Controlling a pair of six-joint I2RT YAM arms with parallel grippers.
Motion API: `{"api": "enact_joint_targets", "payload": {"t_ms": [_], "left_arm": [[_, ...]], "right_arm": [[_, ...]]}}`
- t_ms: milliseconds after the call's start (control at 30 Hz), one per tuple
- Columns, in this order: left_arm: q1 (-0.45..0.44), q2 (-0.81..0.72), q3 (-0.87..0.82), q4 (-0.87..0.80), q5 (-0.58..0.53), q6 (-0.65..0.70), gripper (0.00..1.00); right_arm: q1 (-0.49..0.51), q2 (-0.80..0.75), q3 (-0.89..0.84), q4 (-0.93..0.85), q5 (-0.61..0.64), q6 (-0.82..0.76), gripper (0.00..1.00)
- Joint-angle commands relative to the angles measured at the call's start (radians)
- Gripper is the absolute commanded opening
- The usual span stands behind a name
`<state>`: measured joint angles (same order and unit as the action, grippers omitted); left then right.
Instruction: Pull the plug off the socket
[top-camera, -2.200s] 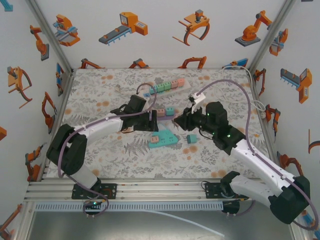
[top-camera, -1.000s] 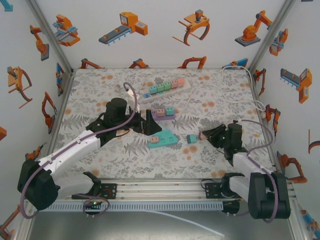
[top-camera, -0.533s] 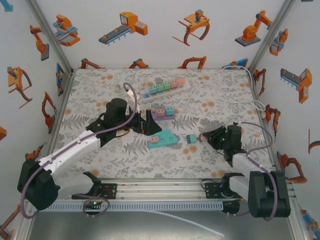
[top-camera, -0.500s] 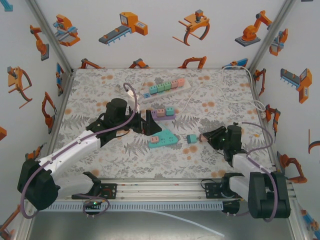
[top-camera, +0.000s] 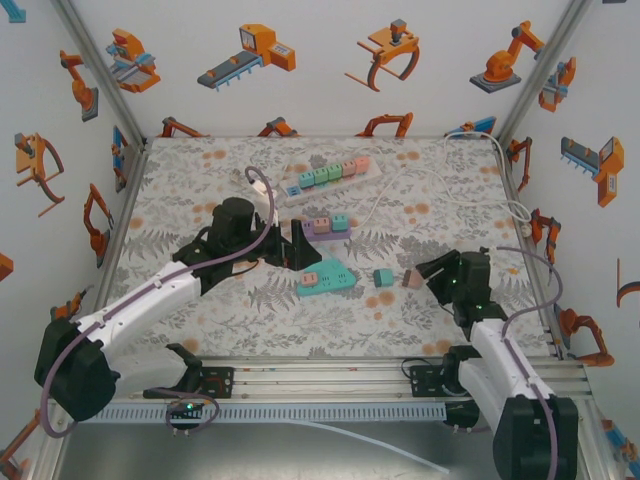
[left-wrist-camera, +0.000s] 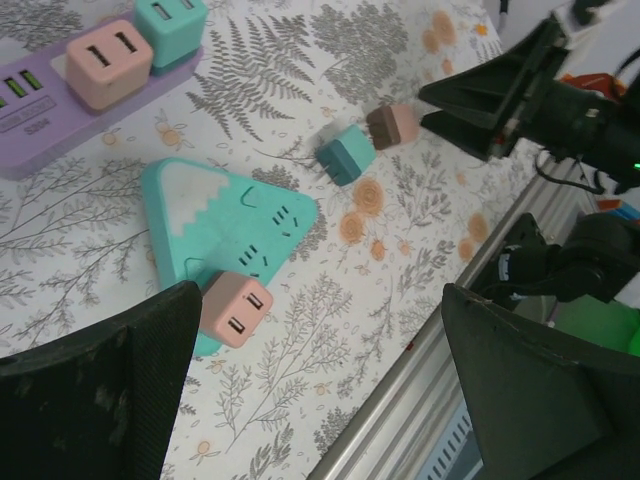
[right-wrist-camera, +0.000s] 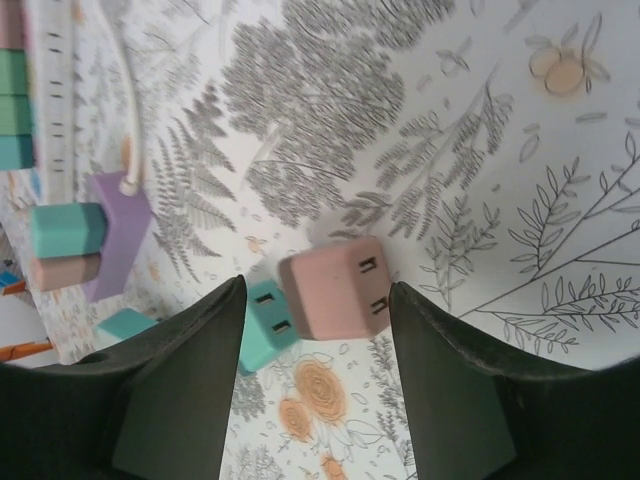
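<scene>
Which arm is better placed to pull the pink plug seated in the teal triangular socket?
Left. The left gripper hovers open by the triangular socket, the seated pink plug between its fingers in the wrist view. The right gripper, open, sits farther off beside two loose plugs.

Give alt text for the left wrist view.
A teal triangular socket with a pink plug in it lies ahead of the open left fingers. Beyond, a loose teal plug and a loose pink plug lie by the right fingers.
</scene>
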<state>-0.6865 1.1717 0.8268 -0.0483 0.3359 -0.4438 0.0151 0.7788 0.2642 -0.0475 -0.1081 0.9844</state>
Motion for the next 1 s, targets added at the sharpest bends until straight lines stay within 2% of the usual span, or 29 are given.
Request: {"api": "enact_joint_targets", "payload": {"t_ms": [0, 100, 267, 400, 600, 733, 833, 967], "left_arm": [[-0.002, -0.040, 0.010, -0.081, -0.130, -0.016, 0.97], [-0.001, -0.054, 0.008, -0.112, -0.205, -0.035, 0.97], [0.007, -0.075, -0.009, -0.137, -0.285, -0.080, 0.97], [0.019, -0.094, -0.027, -0.143, -0.307, -0.110, 0.97], [0.031, -0.139, -0.051, -0.168, -0.336, -0.115, 0.97], [0.038, -0.164, -0.066, -0.184, -0.343, -0.120, 0.97], [0.040, -0.179, -0.076, -0.198, -0.349, -0.125, 0.97], [0.043, -0.210, -0.101, -0.198, -0.365, -0.133, 0.97]], "right_arm": [[0.033, -0.072, 0.105, -0.068, 0.066, -0.112, 0.55], [0.125, -0.097, 0.202, -0.072, 0.075, -0.294, 0.52], [0.347, -0.041, 0.328, -0.009, 0.077, -0.624, 0.49], [0.480, 0.051, 0.351, 0.138, -0.044, -0.831, 0.46], [0.687, 0.207, 0.354, 0.277, -0.199, -1.254, 0.46], [0.754, 0.356, 0.425, 0.203, -0.327, -1.490, 0.46], [0.806, 0.472, 0.498, 0.085, -0.352, -1.663, 0.47], [0.846, 0.612, 0.582, -0.009, -0.371, -1.779, 0.49]]}}
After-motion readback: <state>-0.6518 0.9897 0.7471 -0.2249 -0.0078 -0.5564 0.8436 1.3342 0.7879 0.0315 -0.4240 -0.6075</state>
